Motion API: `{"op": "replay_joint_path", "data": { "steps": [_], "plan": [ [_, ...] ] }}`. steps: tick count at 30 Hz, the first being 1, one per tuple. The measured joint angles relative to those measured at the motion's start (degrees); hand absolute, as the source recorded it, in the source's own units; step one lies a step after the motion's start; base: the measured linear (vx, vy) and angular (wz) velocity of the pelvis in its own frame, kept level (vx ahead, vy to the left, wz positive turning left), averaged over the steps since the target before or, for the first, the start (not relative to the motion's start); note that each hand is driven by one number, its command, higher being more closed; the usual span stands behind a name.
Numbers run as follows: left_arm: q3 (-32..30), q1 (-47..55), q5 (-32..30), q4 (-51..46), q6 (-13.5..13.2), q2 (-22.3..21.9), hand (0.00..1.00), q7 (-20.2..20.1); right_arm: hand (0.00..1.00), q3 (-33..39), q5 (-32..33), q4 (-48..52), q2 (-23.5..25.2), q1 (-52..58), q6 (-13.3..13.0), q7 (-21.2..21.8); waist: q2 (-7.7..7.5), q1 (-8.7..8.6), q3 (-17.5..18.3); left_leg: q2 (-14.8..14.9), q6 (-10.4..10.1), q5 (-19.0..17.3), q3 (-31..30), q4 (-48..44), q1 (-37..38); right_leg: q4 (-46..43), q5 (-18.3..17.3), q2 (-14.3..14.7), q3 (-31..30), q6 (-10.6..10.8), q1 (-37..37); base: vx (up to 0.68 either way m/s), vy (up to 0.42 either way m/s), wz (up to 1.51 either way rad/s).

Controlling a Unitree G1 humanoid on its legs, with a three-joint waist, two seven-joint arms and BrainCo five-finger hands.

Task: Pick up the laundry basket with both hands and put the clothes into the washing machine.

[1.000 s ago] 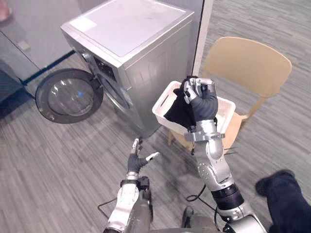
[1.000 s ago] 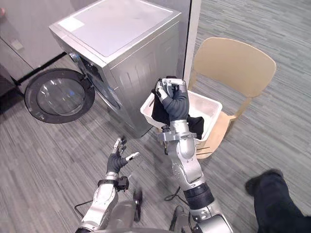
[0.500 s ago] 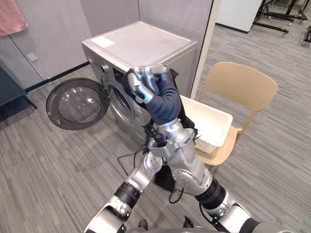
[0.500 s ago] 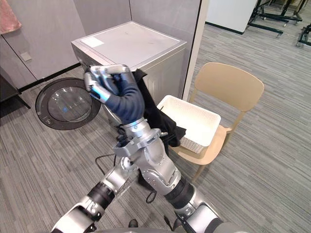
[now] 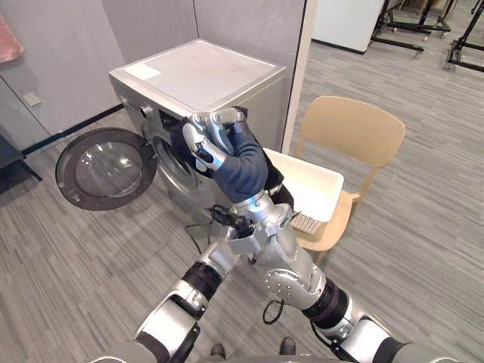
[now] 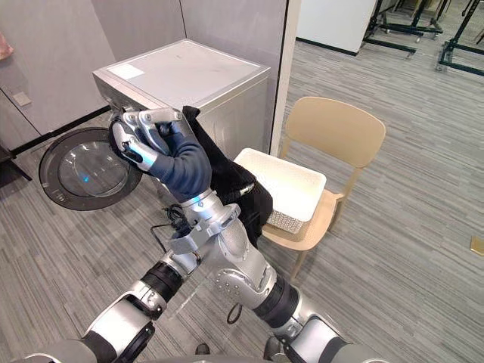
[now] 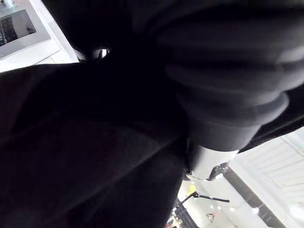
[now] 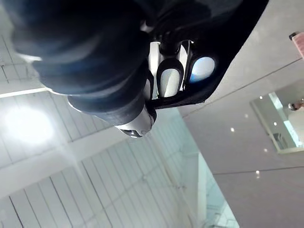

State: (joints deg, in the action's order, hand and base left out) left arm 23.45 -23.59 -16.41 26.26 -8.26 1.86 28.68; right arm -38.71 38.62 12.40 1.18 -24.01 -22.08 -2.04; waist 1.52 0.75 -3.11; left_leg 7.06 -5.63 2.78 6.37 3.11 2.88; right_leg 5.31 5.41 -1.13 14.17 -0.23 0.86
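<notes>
1 white label [image 5: 142, 72] tops washer [image 5: 227, 79]; right hand [image 5: 212, 137] clutches garment [image 6: 231, 185].

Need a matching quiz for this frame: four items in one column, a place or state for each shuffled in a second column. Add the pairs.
Things:
1. washer door
2. laundry basket
3. dark garment
4. chair

Places or states:
A. clutched in the raised right hand
B. tan, standing beside the washing machine
C. swung open
D. resting on the chair seat

Pairs: 1-C, 2-D, 3-A, 4-B
</notes>
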Motion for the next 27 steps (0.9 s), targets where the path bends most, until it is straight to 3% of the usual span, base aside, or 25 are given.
{"op": "replay_joint_path", "data": {
  "steps": [7, 11, 14, 16, 20, 22, 27],
  "plan": [
    [-6.86, 12.24, 2.24, -10.68, -2.87, -0.37, 1.00, -1.33, 0.00, 12.49, -15.69, 0.00, -5.34, 12.21, 0.00, -1.37, 0.01, 0.16, 0.00, -0.20, 0.00, 0.00, -0.20, 0.23, 0.19, 0.18, 0.01, 0.07, 0.24, 0.07, 0.34, 0.00, 0.009, 0.02],
    [-11.28, 20.09, 4.19, -16.85, -5.19, 0.51, 1.00, -2.63, 0.00, 22.32, -33.33, -0.02, -10.90, 23.31, 0.24, -5.06, 0.30, 0.15, 0.17, -0.32, 0.01, -0.01, -0.79, 0.62, 0.57, 0.32, -0.15, 0.01, 0.83, 0.34, 0.91, -0.01, 0.017, 0.07],
    [-12.95, 24.22, 5.07, -19.36, -6.37, 0.69, 1.00, -3.69, 0.00, 26.26, -42.84, -0.75, -13.81, 28.80, 0.98, -7.50, 0.56, 0.15, 0.34, -0.33, 0.02, -0.01, -1.14, 0.68, 0.43, 0.33, -0.26, 0.00, 1.19, 0.47, 0.93, -0.01, 0.016, 0.07],
    [-14.57, 27.76, 5.69, -19.61, -7.33, 1.19, 1.00, -5.04, 0.00, 28.92, -51.58, -6.71, -14.96, 32.64, 2.20, -8.94, 0.83, 0.13, 0.52, -0.32, 0.02, -0.01, -1.44, 0.66, 0.26, 0.34, -0.34, -0.01, 1.47, 0.57, 0.91, 0.00, 0.016, 0.06],
    [-14.91, 32.11, 5.58, -16.88, -7.79, 2.47, 1.00, -8.14, 0.00, 30.24, -57.61, -23.88, -14.95, 33.99, 5.42, -8.86, 1.05, 0.12, 0.65, -0.31, 0.01, 0.01, -2.31, 0.78, -0.19, 0.36, -0.38, 0.01, 2.57, 0.62, 0.95, -0.02, 0.010, 0.12],
    [-15.92, 32.68, 5.51, -8.61, -7.89, 3.11, 1.00, -10.24, 0.00, 31.61, -59.07, -34.71, -14.50, 33.87, 6.81, -8.58, 1.25, 0.17, 0.66, -0.50, -0.09, 0.08, -3.82, 0.85, -1.34, 0.43, -1.17, -0.16, 3.97, 1.20, 0.88, -0.04, 0.003, 0.31],
    [-20.73, 32.46, 6.85, 7.31, -6.23, 2.97, 1.00, -12.79, 0.00, 35.00, -58.74, -49.64, -12.18, 32.16, 8.96, -8.05, 1.19, 0.09, -0.19, -1.72, 0.16, 0.06, -11.01, -1.82, -7.06, 0.33, -2.86, -1.46, 12.47, 1.37, 0.78, -0.02, -0.004, 0.83]
  ]
}}
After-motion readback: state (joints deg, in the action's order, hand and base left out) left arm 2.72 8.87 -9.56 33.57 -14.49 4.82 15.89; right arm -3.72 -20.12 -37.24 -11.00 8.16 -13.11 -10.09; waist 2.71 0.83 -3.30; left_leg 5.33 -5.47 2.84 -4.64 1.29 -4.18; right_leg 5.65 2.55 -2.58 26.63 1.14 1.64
